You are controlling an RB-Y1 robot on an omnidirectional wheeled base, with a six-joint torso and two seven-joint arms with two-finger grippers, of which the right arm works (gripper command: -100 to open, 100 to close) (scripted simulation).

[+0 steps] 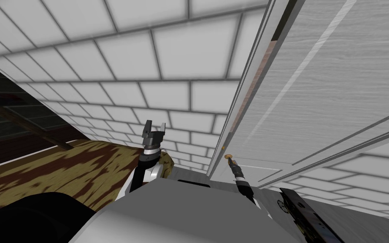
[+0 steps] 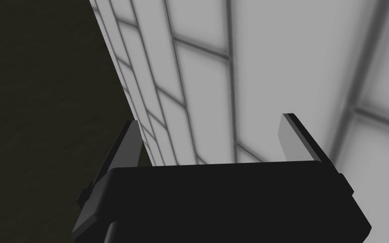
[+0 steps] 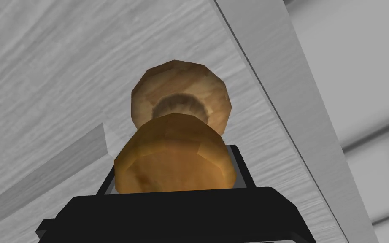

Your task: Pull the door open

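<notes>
A white wood-grain door point(image 1: 316, 93) fills the right of the head view, and a thin brown strip shows between its edge and the white frame point(image 1: 255, 63). Its round brown knob point(image 1: 228, 157) sits low near that edge. My right gripper point(image 1: 231, 162) reaches up to it. In the right wrist view the knob point(image 3: 174, 156) lies between the fingers point(image 3: 241, 168), which press its sides, with its round base plate point(image 3: 181, 90) on the door point(image 3: 41, 63) behind. My left gripper point(image 1: 154, 128) is raised to the left, open and holding nothing point(image 2: 210, 120).
A white tiled wall point(image 1: 147, 76) runs left of the door. Low on my left lies a bulky olive and brown patterned thing point(image 1: 63, 168). A dark flat object point(image 1: 303, 215) lies on the grey floor at the lower right, near the door.
</notes>
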